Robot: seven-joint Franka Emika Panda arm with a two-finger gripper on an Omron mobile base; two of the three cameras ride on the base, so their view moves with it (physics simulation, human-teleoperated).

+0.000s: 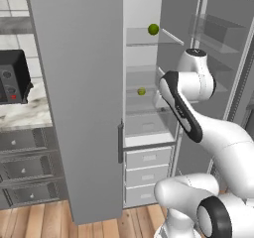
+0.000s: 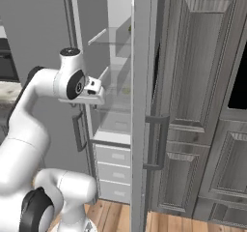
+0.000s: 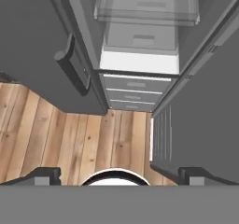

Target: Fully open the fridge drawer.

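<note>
The fridge drawer [image 3: 147, 6] is a pale see-through bin low in the open fridge, just above the three white drawer fronts [image 3: 135, 85]. It also appears as a glassy box [image 1: 145, 120] behind my forearm and beside the right door edge [image 2: 116, 117]. My gripper [image 3: 121, 174] is open, its dark fingertips [image 3: 46, 174] spread wide with nothing between them. It hangs in front of the fridge, looking down at the floor and the fridge's lower part. The hand [image 2: 95, 98] is well above the bin, apart from it.
The left fridge door [image 1: 79, 83] with its handle [image 1: 120, 143] stands open on one side, the right door [image 2: 142, 105] on the other, leaving a narrow gap. Two green fruits [image 1: 153, 29] [image 1: 141, 91] lie on upper shelves. Dark cabinet drawers [image 1: 25, 167] and a microwave [image 1: 12, 76] stand to the left.
</note>
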